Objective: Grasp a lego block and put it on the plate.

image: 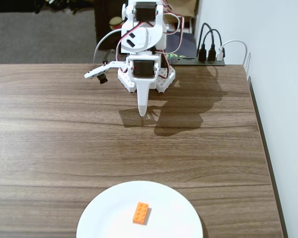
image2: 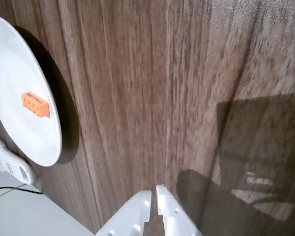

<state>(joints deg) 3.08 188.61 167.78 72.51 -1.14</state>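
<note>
The orange lego block (image: pixel 141 212) lies on the white plate (image: pixel 109 218) at the table's near edge in the fixed view. In the wrist view the block (image2: pixel 35 104) rests on the plate (image2: pixel 14 59) at the far left. My white gripper (image: pixel 142 112) hangs at the far side of the table, close to the arm's base, well away from the plate. In the wrist view the gripper (image2: pixel 153 193) enters from the bottom edge, its jaws nearly together with only a thin slit between them, holding nothing.
The arm's base (image: pixel 146 74) stands at the table's far edge, with a black hub and cables (image: pixel 208 53) behind it. A white wall runs along the right edge. A small white device (image2: pixel 10 164) lies beyond the plate in the wrist view.
</note>
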